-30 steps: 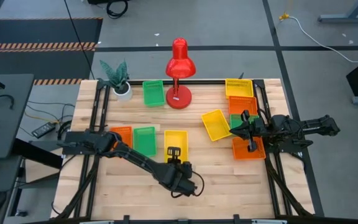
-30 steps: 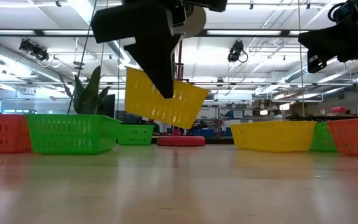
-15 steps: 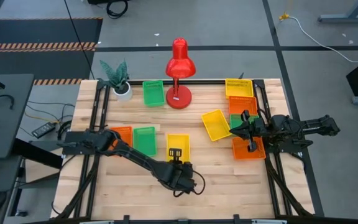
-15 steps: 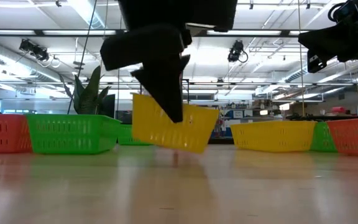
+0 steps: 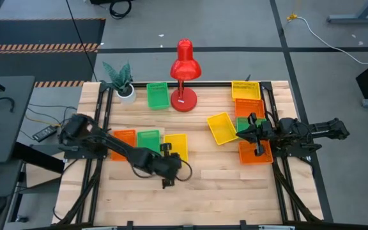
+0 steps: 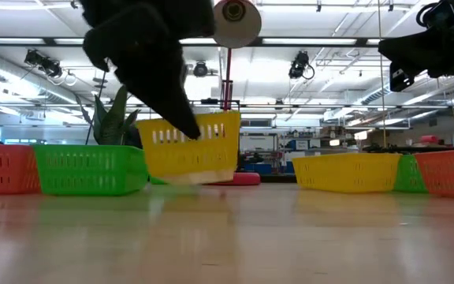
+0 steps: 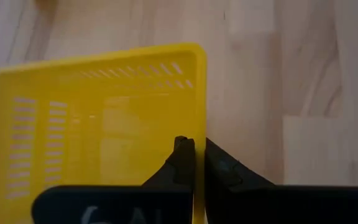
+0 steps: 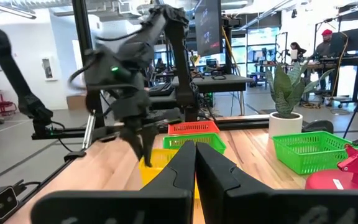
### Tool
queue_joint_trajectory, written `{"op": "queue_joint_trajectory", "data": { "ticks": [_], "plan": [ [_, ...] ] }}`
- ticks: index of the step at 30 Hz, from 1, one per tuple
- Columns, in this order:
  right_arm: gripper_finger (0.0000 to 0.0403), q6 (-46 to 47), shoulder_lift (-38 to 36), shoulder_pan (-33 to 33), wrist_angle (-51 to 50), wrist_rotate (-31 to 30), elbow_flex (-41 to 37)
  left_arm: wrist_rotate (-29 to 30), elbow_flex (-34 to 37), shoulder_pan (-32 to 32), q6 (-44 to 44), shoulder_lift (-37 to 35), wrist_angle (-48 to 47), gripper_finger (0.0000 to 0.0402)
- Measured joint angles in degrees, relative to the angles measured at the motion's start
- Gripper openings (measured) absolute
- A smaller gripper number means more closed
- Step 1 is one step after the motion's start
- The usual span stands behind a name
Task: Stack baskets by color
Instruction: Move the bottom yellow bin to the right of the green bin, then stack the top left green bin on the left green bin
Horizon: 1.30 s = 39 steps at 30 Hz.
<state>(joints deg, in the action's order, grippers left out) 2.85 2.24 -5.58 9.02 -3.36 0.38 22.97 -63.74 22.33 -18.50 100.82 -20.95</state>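
A yellow basket [image 5: 177, 145] hangs just above the table's middle, beside a green basket [image 5: 148, 142] and an orange basket [image 5: 124, 138] on its left. My left gripper [image 7: 196, 143] is shut on the yellow basket's wall, coming from its near left side [image 5: 167, 152]. At the right edge my right gripper [image 5: 245, 132] is shut and empty. It hangs over a row of orange, green and yellow baskets [image 5: 246, 107]. Another yellow basket [image 5: 222, 128] lies askew beside that row. My left gripper pinches one side wall's rim [image 7: 199, 127] of the yellow basket, one finger [image 7: 183, 151] inside the basket and the other [image 7: 216, 160] outside. The fingers slant down from the near left. The basket is a little tilted and sits slightly above the wood in the low view [image 6: 187, 150].
A red desk lamp [image 5: 184, 70] stands at the far middle, with a green basket [image 5: 157, 95] and a potted plant [image 5: 121, 80] to its left. Bare wood [image 5: 222, 185] spreads across the near half of the table.
My left gripper has swung toward the table's left and a little toward the far edge, sinking and turning, with the yellow basket still in its hold. The basket hung steeply tilted before. Now it is lower, nearly level and next to the green basket.
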Motion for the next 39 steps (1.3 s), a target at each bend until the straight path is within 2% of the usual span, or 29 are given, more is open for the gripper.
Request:
{"op": "queue_joint_trajectory", "data": {
  "ticks": [4, 8, 16, 23, 27, 31, 35, 39],
  "plan": [
    [0.0018, -0.01, 0.00, 0.01, 0.26, 0.00, 0.00, -0.95, 9.21, -1.58, 0.39, -4.54, 6.11, 0.0013],
    [0.0018, 0.00, 0.00, 0.01, 0.30, 0.00, 0.00, -0.78, 14.28, -3.04, 0.26, -6.21, 8.57, 0.0014],
    [0.0018, -0.01, 0.00, 0.01, 0.31, 0.00, 0.00, -0.65, 14.69, -3.88, 0.09, -6.19, 9.67, 0.0034],
    [0.0018, 0.00, 0.00, 0.00, 0.30, 0.00, 0.00, -0.30, 13.30, -3.85, -0.37, -6.12, 7.99, 0.0095],
    [0.0018, 0.00, 0.00, 0.01, 0.30, 0.00, 0.00, -0.30, 10.65, -3.74, -0.86, -6.12, 1.93, 0.0135],
    [0.0018, 0.00, 0.00, 0.01, 0.30, 0.02, 0.00, -0.78, 4.70, -3.72, -5.45, -6.12, -11.87, 0.0164],
    [0.0018, 0.00, 0.00, 0.00, 0.30, 0.00, 0.00, -1.02, 0.26, -2.65, -8.26, -6.12, -22.93, 0.0171],
    [0.0018, 0.00, 0.00, 0.00, 0.30, 0.00, 0.00, -0.83, -0.92, -0.91, -8.31, -6.12, -25.60, 0.0165]
  ]
}}
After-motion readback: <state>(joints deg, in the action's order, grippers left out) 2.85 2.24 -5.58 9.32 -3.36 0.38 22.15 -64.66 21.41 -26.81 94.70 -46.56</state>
